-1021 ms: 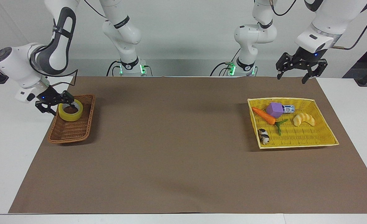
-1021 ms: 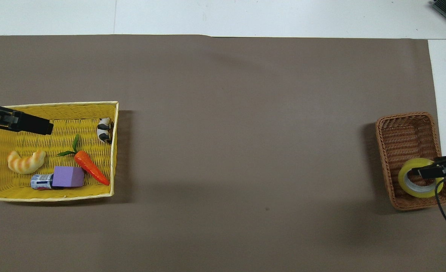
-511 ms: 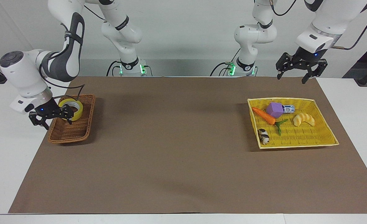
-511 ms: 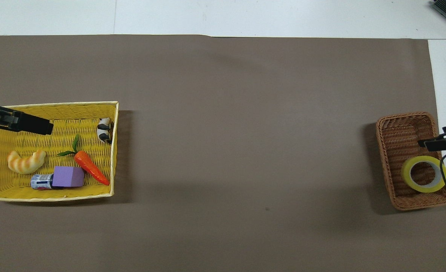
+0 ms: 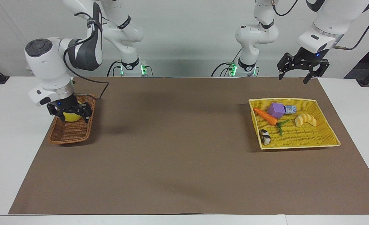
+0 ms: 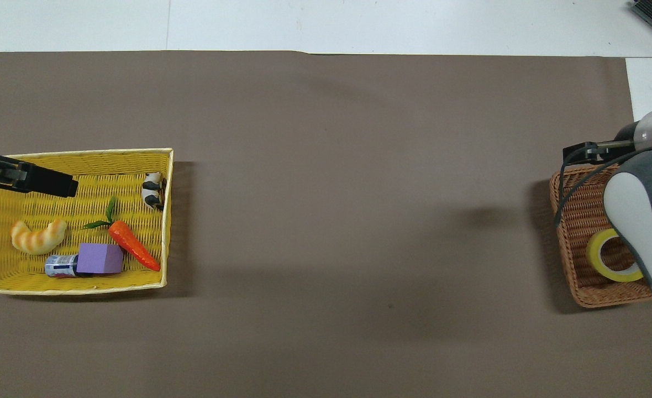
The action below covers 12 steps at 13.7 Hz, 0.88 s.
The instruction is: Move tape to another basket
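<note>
The yellow tape lies flat in the brown wicker basket at the right arm's end of the table, in the basket's end nearer to the robots. My right gripper hangs open over the basket, its fingers apart on either side of the tape as seen in the facing view, and holds nothing. In the overhead view the right arm covers part of the tape and of the basket. My left gripper is open and empty and waits in the air over the yellow tray.
The yellow mesh tray at the left arm's end holds a carrot, a purple block, a croissant toy, a small can and a cow figure. Brown paper covers the table between the two containers.
The right gripper had the tape lifted and tilted; the tape now lies flat in the wicker basket. The gripper came off it, moved aside, then swung over the basket. The left arm has not moved.
</note>
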Each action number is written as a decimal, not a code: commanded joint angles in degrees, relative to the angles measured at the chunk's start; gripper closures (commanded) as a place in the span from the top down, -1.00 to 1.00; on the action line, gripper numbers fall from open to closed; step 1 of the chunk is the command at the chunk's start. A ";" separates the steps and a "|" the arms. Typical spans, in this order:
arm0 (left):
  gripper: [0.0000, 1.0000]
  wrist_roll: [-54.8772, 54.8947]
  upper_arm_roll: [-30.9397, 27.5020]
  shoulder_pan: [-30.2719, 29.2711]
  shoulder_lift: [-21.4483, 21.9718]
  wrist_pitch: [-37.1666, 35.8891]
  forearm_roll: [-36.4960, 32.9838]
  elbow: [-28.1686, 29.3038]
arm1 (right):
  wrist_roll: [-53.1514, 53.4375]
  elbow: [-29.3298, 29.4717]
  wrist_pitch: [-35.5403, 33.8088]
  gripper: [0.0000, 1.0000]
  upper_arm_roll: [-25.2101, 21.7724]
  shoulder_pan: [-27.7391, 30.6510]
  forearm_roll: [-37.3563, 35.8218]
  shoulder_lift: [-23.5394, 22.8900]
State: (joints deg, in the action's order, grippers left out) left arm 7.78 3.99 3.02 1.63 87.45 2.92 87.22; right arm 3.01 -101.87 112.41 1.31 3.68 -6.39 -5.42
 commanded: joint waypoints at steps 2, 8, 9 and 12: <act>1.00 0.31 0.50 -0.73 1.44 -0.18 -0.99 1.38 | 7.89 1.66 -7.52 1.00 1.23 -2.71 0.59 5.06; 1.00 0.31 0.50 -0.73 1.44 -0.18 -0.99 1.38 | 4.12 16.09 -27.06 1.00 0.97 -1.48 6.22 4.45; 1.00 0.31 0.50 -0.73 1.44 -0.18 -0.99 1.38 | 4.63 15.40 -26.89 1.00 0.80 -1.57 6.39 4.89; 1.00 0.31 0.50 -0.73 1.44 -0.18 -0.99 1.38 | 4.11 15.13 -26.80 1.00 0.80 -1.66 6.39 5.07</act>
State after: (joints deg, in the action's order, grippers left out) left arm 7.78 3.99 3.02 1.64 87.45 2.92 87.22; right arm 8.65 -87.93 86.43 1.87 1.38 -1.15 0.60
